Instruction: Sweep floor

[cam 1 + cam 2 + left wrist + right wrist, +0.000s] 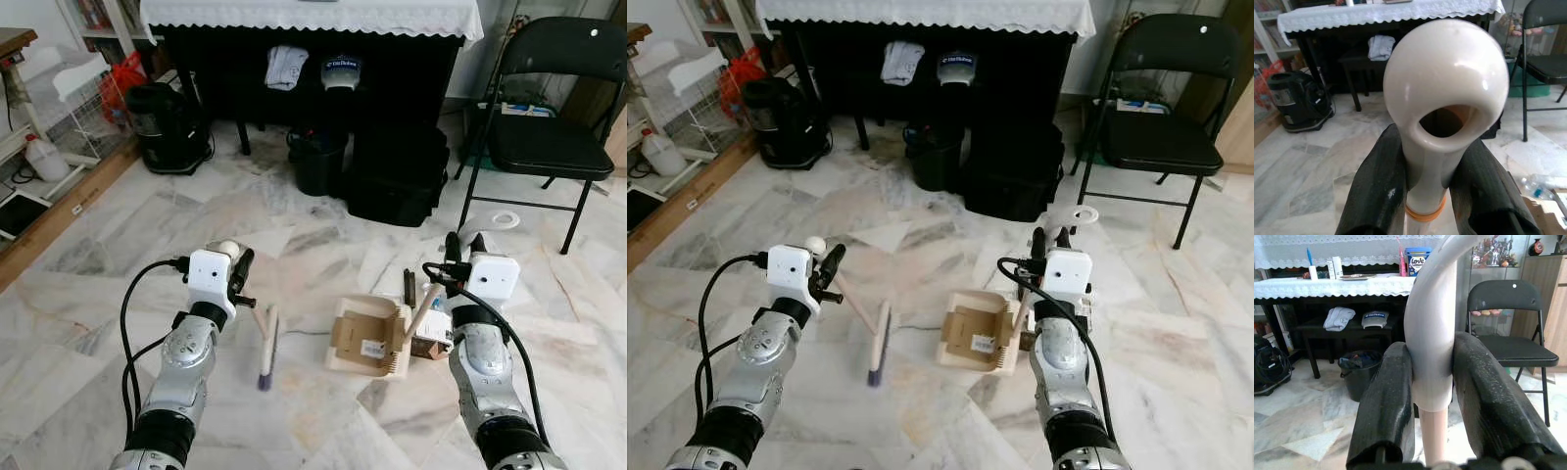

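Left of the dustpan (pixel 367 338), the left gripper (pixel 1430 196) has its black fingers (pixel 1376 191) clamped on the cream handle of a long-handled broom (pixel 265 348). The handle's looped end blocks much of the left wrist view, and the dark bristles rest on the marble floor (pixel 127 255). The cream dustpan lies flat on the floor with a piece of brown cardboard (pixel 358 338) inside. At its right edge, the right gripper (pixel 1432 396) squeezes the dustpan's pale handle, whose top is cut off in the right wrist view.
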Available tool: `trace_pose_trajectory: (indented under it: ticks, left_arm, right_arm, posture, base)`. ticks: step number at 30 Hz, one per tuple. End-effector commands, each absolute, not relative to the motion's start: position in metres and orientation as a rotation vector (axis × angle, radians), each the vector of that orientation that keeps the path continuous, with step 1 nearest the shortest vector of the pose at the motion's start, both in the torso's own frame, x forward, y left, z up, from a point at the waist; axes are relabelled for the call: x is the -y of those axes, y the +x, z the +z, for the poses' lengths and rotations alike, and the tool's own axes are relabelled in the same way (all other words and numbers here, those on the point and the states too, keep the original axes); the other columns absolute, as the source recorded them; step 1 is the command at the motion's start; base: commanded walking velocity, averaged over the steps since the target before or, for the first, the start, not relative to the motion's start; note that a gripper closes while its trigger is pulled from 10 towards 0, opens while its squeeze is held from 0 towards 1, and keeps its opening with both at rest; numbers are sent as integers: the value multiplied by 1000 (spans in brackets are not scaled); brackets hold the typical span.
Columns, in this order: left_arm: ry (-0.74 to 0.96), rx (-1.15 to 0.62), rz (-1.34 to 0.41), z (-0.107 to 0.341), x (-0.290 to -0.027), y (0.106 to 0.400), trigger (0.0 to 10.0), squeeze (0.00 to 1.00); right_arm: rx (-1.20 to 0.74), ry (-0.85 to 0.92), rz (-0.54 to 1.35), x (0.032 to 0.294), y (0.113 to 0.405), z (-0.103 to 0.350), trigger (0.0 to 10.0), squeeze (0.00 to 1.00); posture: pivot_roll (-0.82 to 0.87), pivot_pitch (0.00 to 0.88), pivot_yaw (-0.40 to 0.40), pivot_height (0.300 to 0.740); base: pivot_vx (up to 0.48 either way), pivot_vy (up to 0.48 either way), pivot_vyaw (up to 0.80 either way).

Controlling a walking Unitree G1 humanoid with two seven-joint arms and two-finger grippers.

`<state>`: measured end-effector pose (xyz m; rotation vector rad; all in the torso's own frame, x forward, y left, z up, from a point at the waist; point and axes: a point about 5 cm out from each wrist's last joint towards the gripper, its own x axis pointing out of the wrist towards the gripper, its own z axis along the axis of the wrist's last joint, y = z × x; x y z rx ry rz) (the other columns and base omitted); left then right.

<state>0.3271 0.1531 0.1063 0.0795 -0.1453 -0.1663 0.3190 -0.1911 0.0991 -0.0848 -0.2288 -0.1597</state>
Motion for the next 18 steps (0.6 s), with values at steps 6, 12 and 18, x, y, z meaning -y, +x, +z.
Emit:
trace_pose_trajectory:
  ticks: [6,12,18]
  left_arm:
    - [92,212,-163,118,-153,331,10000,0]
    - [98,216,-166,118,-155,330,10000,0]
    - [101,214,-168,117,-155,329,10000,0]
  right_arm:
    - [259,-68,-181,193,318,106,10000,0]
    - [214,-60,-179,190,312,93,10000,0]
    - [214,-59,-180,190,310,94,10000,0]
  posture:
    - [-21,0,55,740]
    - [-14,21,62,740]
    - [-14,34,63,740]
  base:
    - [0,0,0]
    - [0,0,0]
    - [0,0,0]
